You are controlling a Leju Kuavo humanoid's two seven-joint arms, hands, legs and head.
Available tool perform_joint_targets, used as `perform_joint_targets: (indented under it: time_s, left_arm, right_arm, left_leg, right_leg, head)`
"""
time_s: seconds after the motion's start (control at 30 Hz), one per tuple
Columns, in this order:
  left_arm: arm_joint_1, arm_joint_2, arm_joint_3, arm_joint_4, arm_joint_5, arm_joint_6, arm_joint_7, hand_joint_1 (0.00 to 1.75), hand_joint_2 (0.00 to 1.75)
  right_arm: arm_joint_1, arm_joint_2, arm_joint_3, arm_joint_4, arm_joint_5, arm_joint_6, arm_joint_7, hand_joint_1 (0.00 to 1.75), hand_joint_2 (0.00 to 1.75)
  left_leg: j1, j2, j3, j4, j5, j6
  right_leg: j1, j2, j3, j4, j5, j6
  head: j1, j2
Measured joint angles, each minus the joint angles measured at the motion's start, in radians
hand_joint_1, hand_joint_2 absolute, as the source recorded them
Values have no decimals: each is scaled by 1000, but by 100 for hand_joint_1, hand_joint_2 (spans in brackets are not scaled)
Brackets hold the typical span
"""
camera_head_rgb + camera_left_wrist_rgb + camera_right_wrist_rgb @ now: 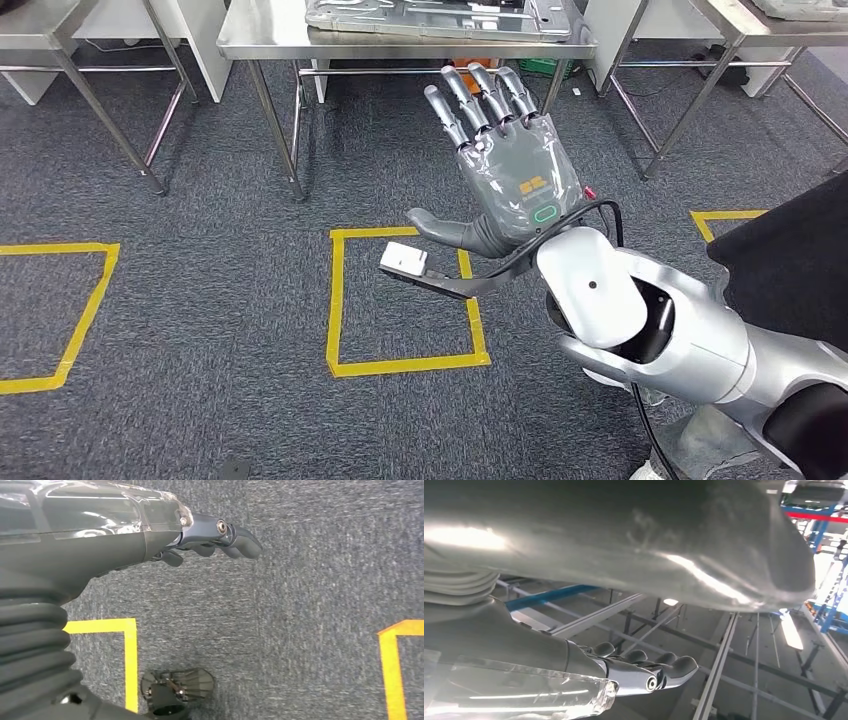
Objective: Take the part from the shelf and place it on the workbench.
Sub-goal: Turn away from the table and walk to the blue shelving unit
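Right hand raised toward the counter, holding nothing; part not identified.

Right hand point(505, 165) is up, palm flat, fingers point(480, 100) spread and straight, released; the right wrist view also shows them extended with nothing between them. Left hand point(150, 535) hangs over grey carpet, fingers point(235, 537) open and extended, holding nothing visible. Beyond the right fingertips stands a steel counter point(260, 42) carrying a flat metal tray point(440, 18); I cannot tell whether this is the shelf or the workbench, or whether the tray is the part. Below the fingers lies a yellow tape square point(335, 300). Risk, as judged: reaching forward with fingers this straight could jab the counter edge or push the tray away instead of gripping it; the cable point(610, 215) at the wrist might snag.
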Motion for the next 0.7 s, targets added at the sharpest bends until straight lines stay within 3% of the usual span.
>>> perform_joint_targets:
  time_s: [0.03,0.07,0.1,0.13,0.2,0.23,0.3,0.37,0.4,0.47,0.53,0.6,0.67,0.7]
  left_arm:
    - [1,1,0,0,0,-1,0,0,0]
    - [1,3,0,0,0,-1,0,0,0]
    - [2,5,0,1,-1,-2,0,0,0]
    - [1,6,0,1,-3,-2,1,0,0]
    - [-1,6,0,0,-8,-3,3,0,0]
    - [-3,5,0,0,-11,-3,6,0,0]
    - [-8,2,0,-1,-17,-2,10,0,0]
    - [-8,1,0,-1,-19,-2,13,0,0]
    - [-8,1,0,0,-20,-1,13,0,0]
    - [-9,1,0,0,-20,0,13,0,0]
    - [-9,1,0,0,-20,0,14,0,0]
    - [-7,1,0,0,-20,1,16,0,0]
    - [-6,1,0,0,-20,2,17,0,0]
    - [-6,1,0,0,-21,3,18,0,0]
  right_arm:
    - [1,5,2,3,0,-4,0,0,0]
    - [1,10,5,7,0,-6,0,0,0]
    - [1,15,7,10,0,-8,0,0,0]
    - [1,18,8,13,0,-10,0,0,44]
    - [-2,21,6,15,-2,-13,0,0,131]
    - [-4,21,5,16,-5,-13,0,0,175]
    - [-4,18,1,16,-10,-12,0,0,175]
    - [-3,15,-2,15,-12,-11,0,0,175]
    - [-4,14,-4,14,-13,-11,0,0,175]
    - [-5,13,-6,12,-13,-10,0,0,175]
    - [-3,11,-6,10,-12,-9,0,0,175]
    - [-1,9,-6,10,-10,-8,0,0,175]
    - [-2,8,-7,7,-8,-8,0,0,175]
    - [-3,8,-7,5,-8,-8,0,0,175]
  left_leg:
    - [-1,0,-7,0,5,0]
    - [-2,-1,-13,1,10,0]
    - [-3,-3,-17,1,13,-1]
    - [-4,-7,-20,1,16,-2]
    - [-6,-16,-24,2,21,-7]
    - [-6,-23,-28,4,24,-11]
    - [-7,-39,-41,6,31,-22]
    - [-7,-48,-51,10,34,-33]
    - [-7,-40,-59,21,25,-39]
    - [-3,-11,-103,111,-30,-49]
    - [2,2,-171,258,-97,-57]
    - [5,2,-200,322,-109,-62]
    - [5,17,-149,234,-54,-60]
    - [3,41,-107,161,-22,-58]
  right_leg:
    - [0,0,-21,62,-27,2]
    - [0,1,-26,93,-35,2]
    - [0,2,-13,84,-24,1]
    - [0,7,19,36,3,-3]
    - [0,41,102,-107,63,-14]
    - [0,56,133,-164,79,-19]
    - [0,60,153,-209,79,-29]
    - [-2,35,154,-221,79,-38]
    - [-4,25,154,-225,81,-42]
    - [-5,2,154,-230,86,-47]
    - [-3,-20,151,-228,86,-49]
    - [0,-41,148,-225,86,-50]
    - [2,-60,147,-220,84,-48]
    - [3,-68,148,-217,83,-46]
  head:
    - [1,0]
    - [1,0]
    - [2,0]
    - [2,0]
    - [2,0]
    - [1,0]
    - [1,0]
    - [1,0]
    - [-1,0]
    - [-6,0]
    - [-11,0]
    - [-11,0]
    - [-12,0]
    - [-12,0]
